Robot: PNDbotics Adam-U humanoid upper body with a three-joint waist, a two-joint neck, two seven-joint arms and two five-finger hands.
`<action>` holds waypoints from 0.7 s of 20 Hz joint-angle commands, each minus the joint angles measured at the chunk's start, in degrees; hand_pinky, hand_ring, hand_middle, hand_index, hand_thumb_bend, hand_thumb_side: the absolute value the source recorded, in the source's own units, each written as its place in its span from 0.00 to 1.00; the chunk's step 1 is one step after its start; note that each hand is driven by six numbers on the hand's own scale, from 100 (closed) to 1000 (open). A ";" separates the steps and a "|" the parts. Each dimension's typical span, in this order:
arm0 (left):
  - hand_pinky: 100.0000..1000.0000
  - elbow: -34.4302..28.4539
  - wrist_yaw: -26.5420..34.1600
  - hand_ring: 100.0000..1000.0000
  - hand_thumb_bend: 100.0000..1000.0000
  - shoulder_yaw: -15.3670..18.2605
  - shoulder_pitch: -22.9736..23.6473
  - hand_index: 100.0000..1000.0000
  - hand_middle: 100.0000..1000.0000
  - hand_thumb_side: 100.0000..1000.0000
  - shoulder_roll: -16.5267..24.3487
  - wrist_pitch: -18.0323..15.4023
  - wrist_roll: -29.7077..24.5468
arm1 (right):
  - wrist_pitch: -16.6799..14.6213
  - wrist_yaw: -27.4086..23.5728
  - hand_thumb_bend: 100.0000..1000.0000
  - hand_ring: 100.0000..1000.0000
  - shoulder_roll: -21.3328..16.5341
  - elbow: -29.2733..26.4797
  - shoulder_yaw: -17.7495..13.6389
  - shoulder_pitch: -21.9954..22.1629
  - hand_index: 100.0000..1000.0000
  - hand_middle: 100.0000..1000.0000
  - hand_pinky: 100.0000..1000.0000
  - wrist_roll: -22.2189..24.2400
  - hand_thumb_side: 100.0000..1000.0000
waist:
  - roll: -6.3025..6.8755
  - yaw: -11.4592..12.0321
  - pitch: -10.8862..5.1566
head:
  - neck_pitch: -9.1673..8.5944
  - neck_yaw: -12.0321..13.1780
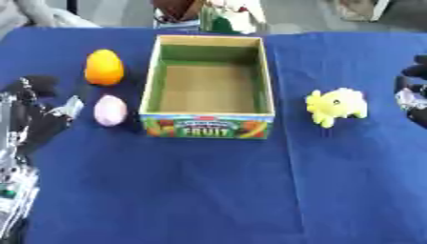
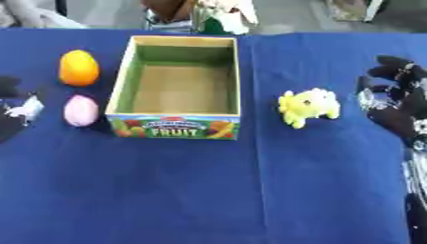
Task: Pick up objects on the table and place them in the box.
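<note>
The right eye view is showing the right hand (image 2: 399, 97) more fully, fingers relaxed, near a yellow toy (image 2: 309, 106). The left hand (image 1: 37, 112) is hovering beside a pink egg (image 1: 110, 110) and an orange (image 1: 104, 67). The box (image 1: 208, 125), between them, is reading "FRUIT".

The right hand (image 2: 399, 102) runs off the right edge, its arm cut away; whether its blurred dark fingers curl or lie straight cannot be told. The left hand (image 1: 37, 116) is clipped by the left edge. Small print above "FRUIT" on the box (image 1: 208, 126) is unreadable. Far objects (image 1: 208, 14) are cropped by the top edge.
</note>
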 commanded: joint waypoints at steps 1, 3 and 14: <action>0.38 -1.35 -1.12 0.58 0.58 0.27 -0.07 0.59 0.39 0.13 4.08 0.47 -1.08 | -0.09 0.15 0.13 0.74 -0.96 -0.70 -0.26 -0.66 0.75 0.56 0.57 0.19 0.00 | 0.16 -0.12 -1.01 | -0.72 0.16; 0.39 -1.44 -1.81 0.59 0.58 0.13 0.04 0.59 0.39 0.13 5.84 0.85 -1.69 | -0.08 0.19 0.13 0.74 -0.98 -0.73 -0.24 -0.72 0.75 0.56 0.57 0.22 0.00 | 0.25 -0.15 -1.03 | -0.67 0.19; 0.43 0.83 -5.18 0.62 0.59 -3.60 -1.00 0.62 0.42 0.13 18.03 2.77 -7.33 | -0.09 0.32 0.13 0.74 -1.17 -0.63 -0.03 -0.71 0.75 0.56 0.57 0.41 0.00 | 0.60 -0.68 -1.10 | -0.70 0.33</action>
